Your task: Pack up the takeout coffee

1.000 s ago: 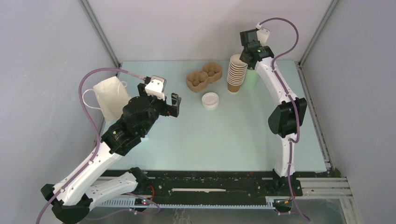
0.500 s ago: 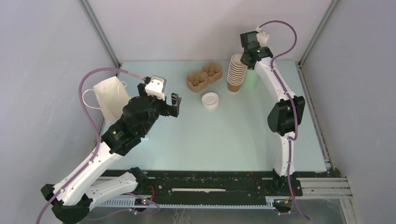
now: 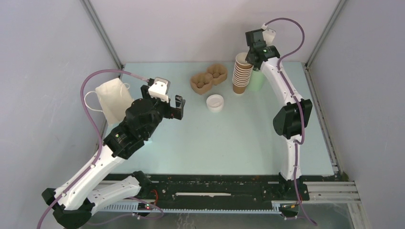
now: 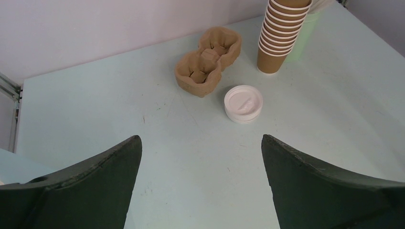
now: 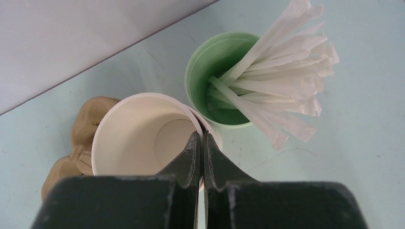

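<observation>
1. At the far right of the table (image 3: 229, 143) you have a tall stack of brown cups (image 3: 242, 75), standing upright
2. Just to its right you will see a pale green cup (image 5: 207, 62) holding white paper-wrapped sticks (image 5: 286, 81)
3. Left of the stack lies a brown cardboard cup carrier (image 3: 208, 78)
4. A white paper bag (image 3: 112, 100) with handles lies at the far left

Counter (image 3: 229, 138): pale blue-green and flat.
Left side: a white paper bag (image 3: 113, 100).
Back: a brown tray (image 3: 208, 78) with two holes, then a stack of brown cups (image 3: 241, 76), then a green cup (image 3: 258, 82) of sticks.
Middle: white cup lids, near the tray.
</observation>
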Robot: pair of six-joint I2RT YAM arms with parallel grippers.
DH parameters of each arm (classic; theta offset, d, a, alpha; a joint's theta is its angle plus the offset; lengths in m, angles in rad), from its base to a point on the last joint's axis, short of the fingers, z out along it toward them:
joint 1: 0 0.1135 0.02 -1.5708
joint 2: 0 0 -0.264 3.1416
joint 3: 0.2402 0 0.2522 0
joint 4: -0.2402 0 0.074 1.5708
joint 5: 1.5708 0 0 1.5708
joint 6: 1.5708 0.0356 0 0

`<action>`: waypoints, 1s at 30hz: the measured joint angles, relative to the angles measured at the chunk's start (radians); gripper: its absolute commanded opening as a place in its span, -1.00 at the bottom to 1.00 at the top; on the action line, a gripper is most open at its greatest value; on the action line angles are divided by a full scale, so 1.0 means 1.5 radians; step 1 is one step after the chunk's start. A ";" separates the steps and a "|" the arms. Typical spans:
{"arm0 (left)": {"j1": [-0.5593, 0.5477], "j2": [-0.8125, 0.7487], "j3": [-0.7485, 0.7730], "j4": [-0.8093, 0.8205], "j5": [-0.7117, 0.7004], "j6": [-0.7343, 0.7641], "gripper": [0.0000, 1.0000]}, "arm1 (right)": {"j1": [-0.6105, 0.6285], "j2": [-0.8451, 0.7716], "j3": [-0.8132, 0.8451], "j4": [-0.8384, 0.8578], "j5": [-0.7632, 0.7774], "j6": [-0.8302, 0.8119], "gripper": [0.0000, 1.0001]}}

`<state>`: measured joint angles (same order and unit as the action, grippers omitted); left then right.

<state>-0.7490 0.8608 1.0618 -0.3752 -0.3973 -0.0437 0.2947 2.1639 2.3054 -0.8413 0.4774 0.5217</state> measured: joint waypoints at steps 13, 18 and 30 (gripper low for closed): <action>0.000 0.000 0.000 0.000 0.000 0.000 1.00 | 0.002 -0.022 0.040 -0.011 -0.009 -0.015 -1.00; -0.001 0.001 0.000 0.000 0.000 0.000 1.00 | 0.008 -0.145 -0.021 -0.001 -0.072 -0.076 -1.00; -0.001 0.003 0.000 -0.001 -0.027 -0.005 1.00 | 0.222 -0.568 -0.556 0.127 -0.333 -0.212 -1.00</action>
<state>-0.7506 0.8646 1.0618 -0.3759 -0.4385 -0.0517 0.6270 1.3117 1.4719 -0.6514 -0.0219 0.2035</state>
